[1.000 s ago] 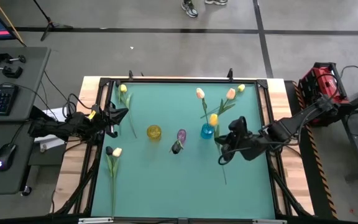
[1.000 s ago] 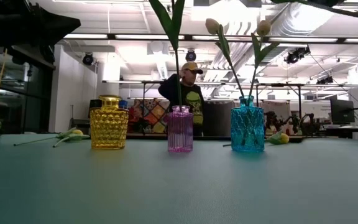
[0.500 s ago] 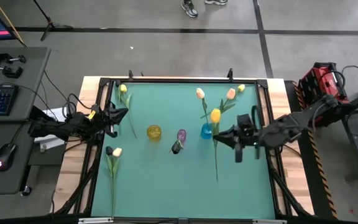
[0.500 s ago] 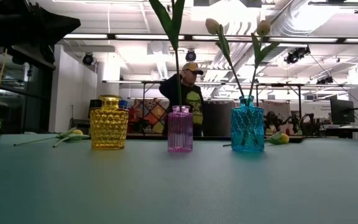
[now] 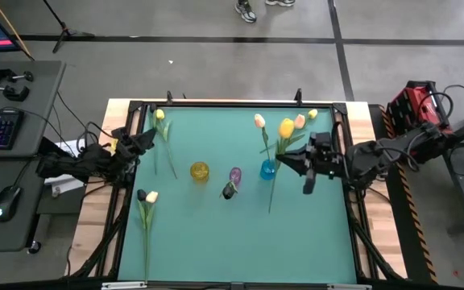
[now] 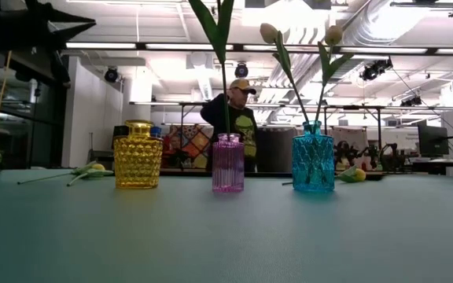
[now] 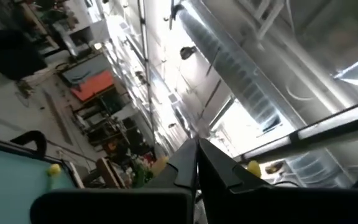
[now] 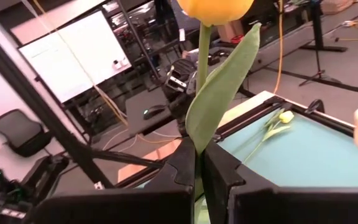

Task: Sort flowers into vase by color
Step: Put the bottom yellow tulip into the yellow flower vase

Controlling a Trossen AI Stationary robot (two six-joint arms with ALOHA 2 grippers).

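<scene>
At the table's left edge the left gripper (image 5: 145, 142) is turning upward with its fingers pressed together on nothing, just beside a yellow tulip (image 5: 160, 118) lying on the teal mat (image 5: 216, 234) near the far left corner. Nearer the front on that side lie two more flowers together, a dark tulip (image 5: 142, 195) and a pale yellow tulip (image 5: 151, 196). Along the middle stand three vases: the yellow vase (image 6: 138, 154) is empty, the purple vase (image 6: 228, 163) holds one dark bloom on a tall stem, and the blue vase (image 6: 313, 157) holds two peach-pink tulips (image 5: 259, 121). Just right of the blue vase, the right gripper (image 5: 287, 163) is clamped on the stem of a yellow-orange tulip (image 8: 215, 9), held up off the mat with its head near the peach blooms and its stem slanting toward the front. Another small yellow tulip (image 5: 312, 114) lies near the far right corner.
</scene>
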